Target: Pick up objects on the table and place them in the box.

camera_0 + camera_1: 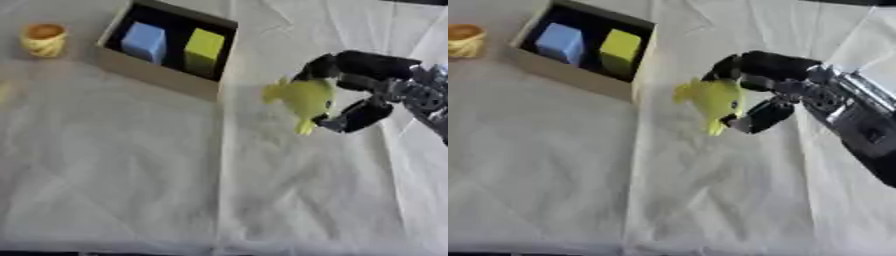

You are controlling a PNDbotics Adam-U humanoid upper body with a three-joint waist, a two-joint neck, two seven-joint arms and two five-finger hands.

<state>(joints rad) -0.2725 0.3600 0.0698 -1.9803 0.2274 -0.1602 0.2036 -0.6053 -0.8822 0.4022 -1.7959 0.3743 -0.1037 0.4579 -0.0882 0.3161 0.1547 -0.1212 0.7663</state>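
Right hand (367,95), centre-right of frame, has its fingers and thumb curled round a yellow-green toy (304,99), held just right of the box (157,75). Box sits upper left, with a blue block (144,42) and a yellow-green block (204,50) inside. A small yellow cup (44,40) stands far left on the white cloth (175,190).

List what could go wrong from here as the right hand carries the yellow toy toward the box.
1. The right hand holds the yellow toy only by one side, most of it sticking out; it might slip before reaching the box.
2. The blue block and yellow-green block already fill much of the box, so the toy may land on them or catch the near wall.
3. The yellow cup stands left of the box; overshooting could knock it.
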